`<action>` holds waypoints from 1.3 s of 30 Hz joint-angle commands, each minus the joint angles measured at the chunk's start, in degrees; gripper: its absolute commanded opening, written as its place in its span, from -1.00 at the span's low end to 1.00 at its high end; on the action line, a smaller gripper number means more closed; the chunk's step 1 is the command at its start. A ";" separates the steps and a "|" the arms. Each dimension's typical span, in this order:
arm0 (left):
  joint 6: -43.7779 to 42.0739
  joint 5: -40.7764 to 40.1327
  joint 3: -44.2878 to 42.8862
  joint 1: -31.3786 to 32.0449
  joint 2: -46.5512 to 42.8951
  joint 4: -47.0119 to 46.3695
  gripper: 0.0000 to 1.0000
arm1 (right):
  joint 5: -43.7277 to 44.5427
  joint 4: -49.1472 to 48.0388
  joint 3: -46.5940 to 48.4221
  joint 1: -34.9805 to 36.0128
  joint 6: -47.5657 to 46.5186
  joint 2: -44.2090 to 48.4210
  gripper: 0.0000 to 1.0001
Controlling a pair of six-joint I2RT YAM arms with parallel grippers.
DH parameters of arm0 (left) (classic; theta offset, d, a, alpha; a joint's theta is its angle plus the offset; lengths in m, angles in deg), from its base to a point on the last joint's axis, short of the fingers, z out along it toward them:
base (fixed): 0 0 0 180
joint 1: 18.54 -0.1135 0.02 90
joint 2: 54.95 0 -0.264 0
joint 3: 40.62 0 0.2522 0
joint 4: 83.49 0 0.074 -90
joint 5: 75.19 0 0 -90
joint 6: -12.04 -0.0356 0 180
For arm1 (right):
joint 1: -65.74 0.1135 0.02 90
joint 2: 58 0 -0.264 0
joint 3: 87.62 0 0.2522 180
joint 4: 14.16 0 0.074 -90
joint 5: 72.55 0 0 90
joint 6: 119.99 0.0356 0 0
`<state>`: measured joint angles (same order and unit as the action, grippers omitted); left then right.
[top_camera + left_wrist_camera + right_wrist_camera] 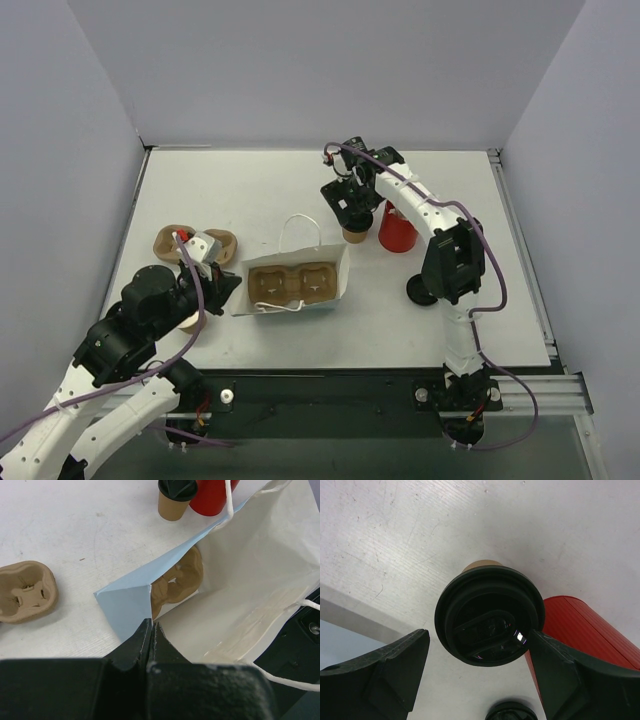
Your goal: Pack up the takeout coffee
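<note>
The takeout coffee, a small tan cup with a black lid, stands behind the bag, next to the red cup. It also shows in the left wrist view and, from above, in the right wrist view. My right gripper is open, a finger on each side of the lid, the right one at its rim; in the top view it hangs over the cup. The blue-and-white paper bag stands open with a tan cup carrier inside. My left gripper is shut on the bag's left edge.
A red cup stands right of the coffee, close to my right finger. A loose black lid lies near the right arm. A second tan cup carrier lies left of the bag. One of the bag's white string handles sticks up.
</note>
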<state>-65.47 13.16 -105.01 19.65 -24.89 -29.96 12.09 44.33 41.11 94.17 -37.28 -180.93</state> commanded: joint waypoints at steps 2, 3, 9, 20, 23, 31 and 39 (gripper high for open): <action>-1.42 0.33 -2.81 0.04 0.43 -0.31 -1.00 | 0.80 2.73 2.18 -0.39 1.05 -0.81 0.64; -1.42 0.24 -2.89 -0.05 0.35 -0.31 -1.00 | 0.71 2.73 2.35 -0.47 1.14 -0.90 0.64; -1.42 -0.90 -3.42 -0.05 0.52 0.22 -1.00 | -3.24 2.73 3.59 -0.13 2.71 -1.08 0.52; -1.94 -1.78 -3.68 -0.05 0.26 0.75 -1.00 | -1.41 2.73 2.79 1.46 4.83 0.59 0.56; -1.77 -1.52 -3.77 0.04 0.17 0.92 -1.00 | 0.97 2.73 4.64 1.20 4.74 0.94 0.61; -1.68 -1.43 -4.48 0.04 0.61 1.36 -1.00 | 1.76 2.73 5.78 -0.04 4.04 0.86 0.76; -1.86 -1.43 -5.00 0.04 1.22 1.89 -1.00 | -1.93 2.82 5.87 -0.83 3.07 -0.99 0.76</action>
<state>-66.65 12.02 -107.66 19.65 -24.02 -27.21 11.80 45.16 45.27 93.82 -33.15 -181.39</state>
